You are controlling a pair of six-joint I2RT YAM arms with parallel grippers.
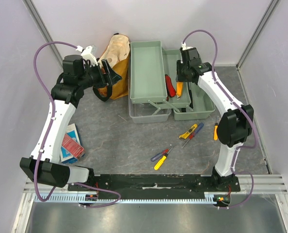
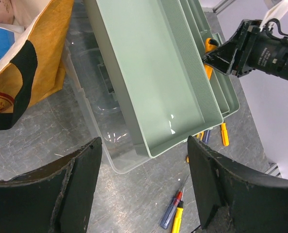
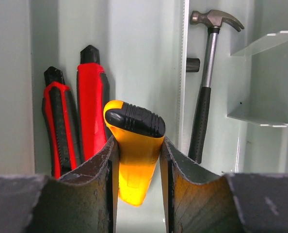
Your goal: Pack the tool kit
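My right gripper (image 3: 137,145) clamped on yellow handle (image 3: 134,170), above toolbox (image 1: 146,63) tray at table's 12 o'clock. Red cutters (image 3: 91,111) at its 9 o'clock, hammer (image 3: 204,97) at 3. Lower straight into gap, then let go. Left gripper (image 2: 145,145) spread, empty.

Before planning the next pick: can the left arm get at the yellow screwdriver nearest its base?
Probably yes: its fingers are open and empty, and the screwdriver lies uncovered on the table.
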